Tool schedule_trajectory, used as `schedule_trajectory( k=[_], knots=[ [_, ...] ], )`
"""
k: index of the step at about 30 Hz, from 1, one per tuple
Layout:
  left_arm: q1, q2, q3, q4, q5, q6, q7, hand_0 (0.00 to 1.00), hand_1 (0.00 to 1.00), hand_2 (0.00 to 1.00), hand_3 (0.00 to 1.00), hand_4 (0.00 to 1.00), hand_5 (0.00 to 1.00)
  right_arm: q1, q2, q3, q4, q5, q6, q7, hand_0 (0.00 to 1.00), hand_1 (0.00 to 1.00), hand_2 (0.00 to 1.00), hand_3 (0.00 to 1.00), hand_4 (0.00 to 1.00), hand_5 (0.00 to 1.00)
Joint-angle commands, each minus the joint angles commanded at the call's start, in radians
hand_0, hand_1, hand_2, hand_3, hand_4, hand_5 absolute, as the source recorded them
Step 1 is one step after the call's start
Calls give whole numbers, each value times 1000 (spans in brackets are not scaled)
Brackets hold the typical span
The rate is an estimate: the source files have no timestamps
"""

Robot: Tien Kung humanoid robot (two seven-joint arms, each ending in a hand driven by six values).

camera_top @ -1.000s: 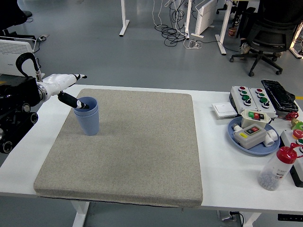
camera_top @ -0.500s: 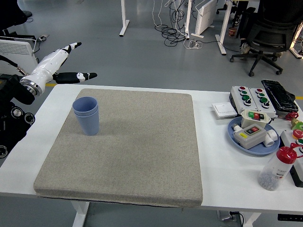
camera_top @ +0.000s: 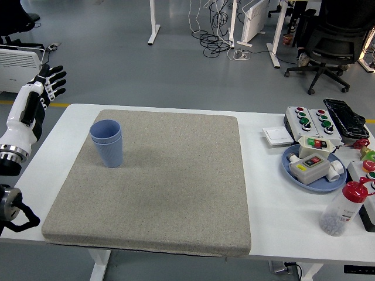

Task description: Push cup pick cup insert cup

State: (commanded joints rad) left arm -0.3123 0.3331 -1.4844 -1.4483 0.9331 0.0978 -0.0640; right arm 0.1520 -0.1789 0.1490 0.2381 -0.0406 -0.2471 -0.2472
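Cups [camera_top: 107,142] first, since that's what we're here for: two blue ones, one nested inside the other, standing upright on the mat's far-left part, around 10 o'clock from the mat's middle. Nothing is touching them.

Going by size from there: the white table [camera_top: 266,193] fills most of what we see, and the grey mat [camera_top: 158,181] covers its left and centre. Our left arm comes in at the 9 o'clock edge, with the left hand [camera_top: 34,99] raised off to the left of the table, well apart from the cups. Its fingers [camera_top: 54,79] are stretched out and spread, holding nothing. We don't see our right arm anywhere.

Over at 3 o'clock there's a bunch of clutter: a blue plate [camera_top: 313,167] with white plastic bottles sitting in it, a grey box with red and green buttons [camera_top: 309,119] behind it, and a black tray [camera_top: 344,114] at the far right. A clear bottle with a red cap [camera_top: 344,208] stands at about 4 o'clock near the right edge. Smallest bit is a white switch [camera_top: 277,136] just left of the grey box.
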Motion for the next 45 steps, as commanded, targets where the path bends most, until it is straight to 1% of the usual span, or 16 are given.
schedule_trajectory(
  k=[2, 3, 4, 6, 7, 8, 9, 10, 11, 12, 15, 20, 36, 45],
  knots=[
    [47, -22, -19, -21, -91, 5, -7, 827, 852, 857, 822, 641, 998, -1, 0, 0, 0, 1, 0, 1, 687, 607, 633, 582, 98, 494],
    [81, -52, -36, -35, -130, 7, -11, 827, 852, 857, 822, 641, 998, -2, 1, 0, -1, 2, -1, 1, 687, 607, 633, 582, 98, 494],
    [101, -66, -42, -40, -169, 7, -13, 827, 852, 857, 822, 641, 998, -2, 2, 1, -1, 2, -1, 1, 687, 607, 633, 582, 98, 494],
    [150, -108, -50, -44, -245, 6, -23, 830, 843, 852, 816, 637, 998, -3, 2, 5, -1, -5, -2, -1, 687, 607, 633, 582, 98, 494],
    [176, -120, -46, -41, -283, 3, -27, 830, 843, 852, 816, 637, 998, -3, 3, 7, -1, -8, -2, -2, 687, 607, 633, 582, 98, 494],
    [185, -122, -42, -37, -298, 0, -31, 830, 843, 852, 816, 637, 998, -3, 2, 8, -1, -11, -2, -2, 687, 607, 633, 582, 98, 494],
    [203, -121, -32, -29, -325, -9, -40, 830, 843, 852, 816, 637, 998, -2, 2, 11, -1, -17, -2, -4, 687, 607, 633, 582, 98, 494],
    [223, -120, -24, -22, -343, -25, -56, 830, 843, 852, 816, 637, 998, 0, 1, 13, -1, -24, -2, -5, 687, 607, 633, 582, 98, 494],
    [233, -119, -21, -19, -351, -32, -64, 830, 843, 852, 816, 637, 998, 1, 1, 14, 0, -27, -2, -6, 687, 607, 633, 582, 98, 494],
    [257, -116, -15, -16, -365, -40, -83, 841, 847, 851, 800, 633, 998, 1, 0, 16, 0, -32, -2, -6, 687, 607, 633, 582, 98, 494],
    [288, -113, -7, -11, -391, -40, -94, 841, 847, 851, 800, 633, 998, 0, -1, 21, 0, -39, -2, -8, 687, 607, 633, 582, 98, 494],
    [306, -120, -4, -3, -389, -36, -92, 842, 847, 853, 805, 627, 998, 0, -1, 27, 1, -53, -2, -10, 687, 607, 633, 581, 98, 495],
    [294, -127, -15, 10, -372, -28, -94, 849, 851, 860, 801, 609, 998, 7, -6, 38, 2, -82, 0, -14, 686, 606, 631, 579, 96, 497],
    [298, -129, -26, 19, -369, -13, -103, 849, 851, 861, 804, 601, 998, 10, -8, 49, 3, -102, 1, -20, 687, 606, 631, 579, 95, 497]
  ],
)
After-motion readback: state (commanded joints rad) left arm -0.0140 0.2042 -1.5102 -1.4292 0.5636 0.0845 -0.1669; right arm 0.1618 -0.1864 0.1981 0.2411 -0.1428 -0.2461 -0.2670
